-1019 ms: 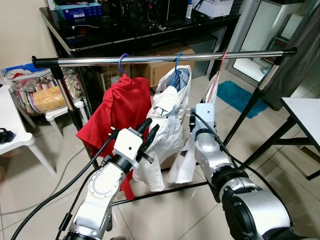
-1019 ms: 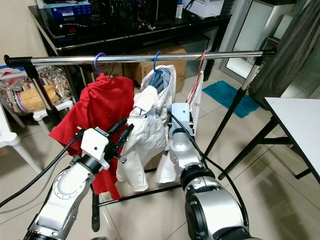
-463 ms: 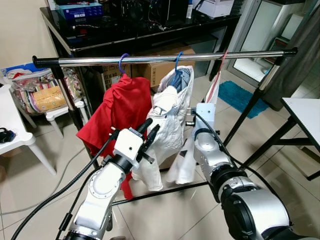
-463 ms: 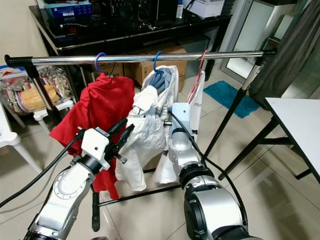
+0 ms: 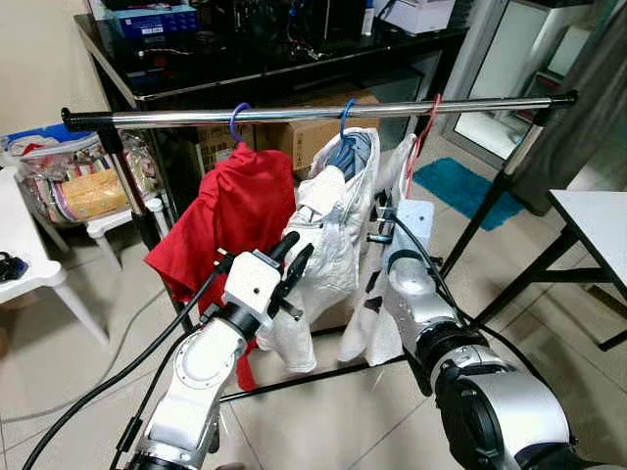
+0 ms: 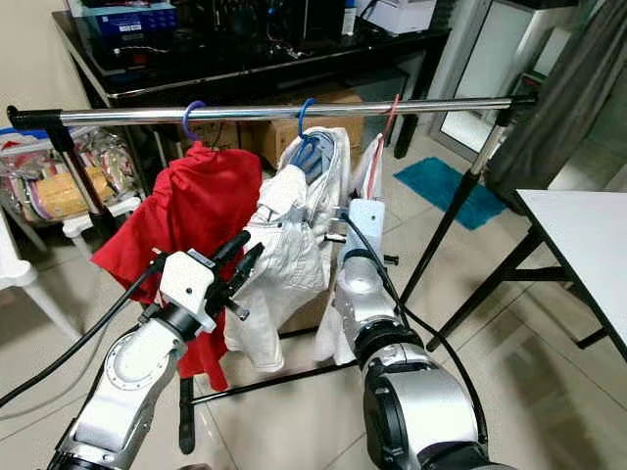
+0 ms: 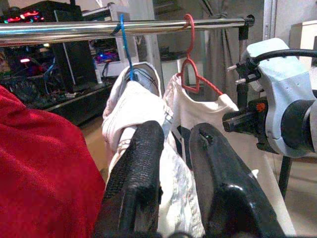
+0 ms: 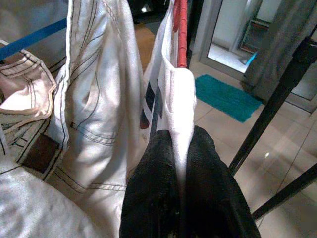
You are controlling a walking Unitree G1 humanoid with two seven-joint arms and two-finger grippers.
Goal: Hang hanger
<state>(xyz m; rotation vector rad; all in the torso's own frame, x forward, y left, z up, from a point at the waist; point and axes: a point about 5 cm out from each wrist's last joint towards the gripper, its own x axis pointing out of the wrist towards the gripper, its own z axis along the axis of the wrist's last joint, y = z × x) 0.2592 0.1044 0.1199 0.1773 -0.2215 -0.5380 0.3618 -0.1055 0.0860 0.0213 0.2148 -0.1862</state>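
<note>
Rail (image 5: 294,115) carries two hangers: purple one (image 5: 238,119) with a red shirt (image 5: 240,211), blue one (image 5: 347,116) with white jeans (image 5: 328,245); the red hanger (image 5: 428,116) with a white shirt (image 7: 208,111) is not yet hung, hook in front of the rail. Right gripper (image 8: 182,163) is pinched on the white shirt's shoulder just below the red hanger. Left gripper (image 7: 171,163) sits narrowly parted, holding nothing, just in front of the jeans.

You see two silver arms with black cables, white wrist housings, textured black fingers (image 7: 134,183), and possibly small protruding screws.
</note>
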